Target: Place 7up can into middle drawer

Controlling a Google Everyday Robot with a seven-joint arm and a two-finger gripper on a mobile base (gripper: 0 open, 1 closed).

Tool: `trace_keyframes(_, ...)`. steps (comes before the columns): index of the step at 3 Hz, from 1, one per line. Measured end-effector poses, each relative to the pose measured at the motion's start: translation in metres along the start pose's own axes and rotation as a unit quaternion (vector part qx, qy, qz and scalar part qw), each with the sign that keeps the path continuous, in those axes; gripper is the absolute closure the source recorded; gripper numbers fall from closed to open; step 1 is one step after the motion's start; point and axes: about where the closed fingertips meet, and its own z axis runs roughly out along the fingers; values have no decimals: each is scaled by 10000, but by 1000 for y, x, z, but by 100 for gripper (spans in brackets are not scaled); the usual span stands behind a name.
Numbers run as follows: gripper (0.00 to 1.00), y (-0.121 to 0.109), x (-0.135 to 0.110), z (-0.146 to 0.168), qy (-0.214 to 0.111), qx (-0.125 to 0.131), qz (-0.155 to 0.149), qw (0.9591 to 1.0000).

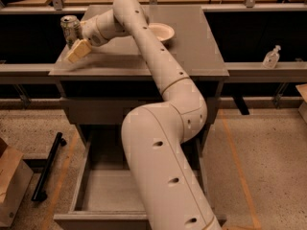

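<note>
Your gripper (76,51) rests low over the cabinet top (196,56) near its left edge, just beside the upright 7up can (70,28); it is spread wide. The white bowl (162,32) sits farther right. Below, a drawer (98,193) stands pulled open, bare floor showing.

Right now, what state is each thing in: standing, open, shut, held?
7up can: upright on the cabinet top, by its left edge.
tool: low over the cabinet top, right in front of the can.
white bowl: right way up, behind the arm.
lower drawer: pulled open.
upper drawer: shut.
small bottle: upright, far right.
</note>
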Motion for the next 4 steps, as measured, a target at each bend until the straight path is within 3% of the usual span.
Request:
trace_keyframes(2, 41, -3, -10, 15, -257, -34, 2, 9997)
trace_keyframes(4, 88, -23, 5, 23, -776, 224, 558, 9952)
